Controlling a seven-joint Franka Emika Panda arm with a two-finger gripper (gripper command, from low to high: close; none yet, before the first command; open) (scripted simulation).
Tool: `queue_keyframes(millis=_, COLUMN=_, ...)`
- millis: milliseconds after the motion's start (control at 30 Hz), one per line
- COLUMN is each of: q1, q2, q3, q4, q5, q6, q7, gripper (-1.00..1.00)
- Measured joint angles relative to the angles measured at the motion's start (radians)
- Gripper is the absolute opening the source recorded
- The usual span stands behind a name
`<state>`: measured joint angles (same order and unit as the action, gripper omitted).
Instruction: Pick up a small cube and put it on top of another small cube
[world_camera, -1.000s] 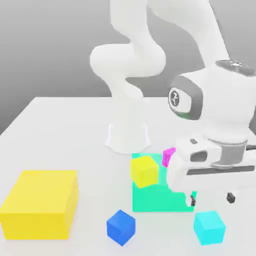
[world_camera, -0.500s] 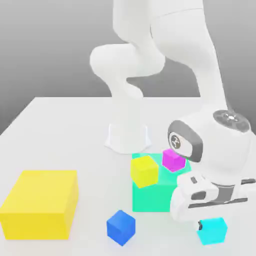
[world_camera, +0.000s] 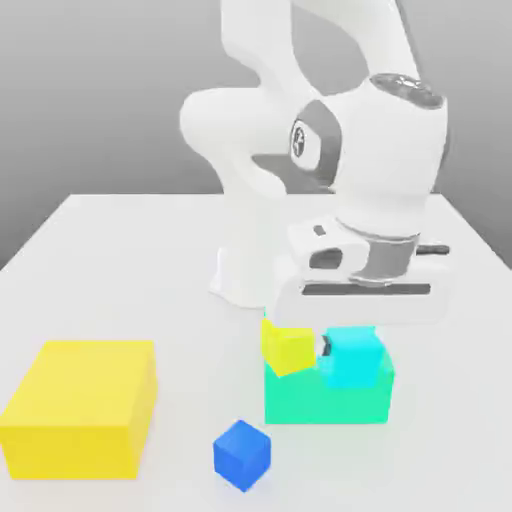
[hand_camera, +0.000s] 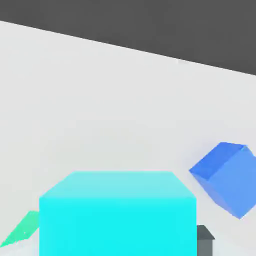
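The small light cyan cube (world_camera: 353, 358) hangs between the fingers of my gripper (world_camera: 352, 348), which is shut on it. The cube is held over the big teal-green block (world_camera: 300, 405), just to the exterior view's right of the small yellow cube (world_camera: 288, 347) that sits on that block. The two cubes are at about the same height and stand close together. A dark fingertip (world_camera: 324, 347) shows in the narrow gap between them. In the hand view the cyan cube (hand_camera: 117, 215) sits close under the camera, with a dark fingertip (hand_camera: 204, 235) beside it.
A big yellow block (world_camera: 80, 405) lies at the exterior view's left front. A darker blue small cube (world_camera: 241, 453) (hand_camera: 227, 175) rests on the white table in front of the teal block. The arm's base (world_camera: 255, 275) stands behind the blocks.
My gripper dropped onto the cyan cube at the front right and shut on it. It then lifted the cube and carried it back and leftward, over the teal block beside the yellow cube.
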<state>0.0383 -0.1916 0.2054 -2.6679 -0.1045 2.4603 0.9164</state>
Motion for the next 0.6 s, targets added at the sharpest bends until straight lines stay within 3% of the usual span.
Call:
queue_keyframes(millis=300, q1=0.037, q2=-0.326, q3=-0.142, q4=-0.143, q5=0.130, q6=-0.169, q7=-0.252, gripper=-1.00)
queue_keyframes(millis=467, q1=0.037, q2=-0.233, q3=-0.149, q4=-0.208, q5=0.146, q6=-0.009, q7=-0.280, gripper=-1.00)
queue_keyframes(millis=500, q1=0.034, q2=-0.205, q3=-0.145, q4=-0.220, q5=0.147, q6=0.030, q7=-0.280, gripper=1.00)
queue_keyframes(millis=600, q1=0.034, q2=-0.205, q3=-0.145, q4=-0.220, q5=0.147, q6=0.030, q7=-0.280, gripper=1.00)
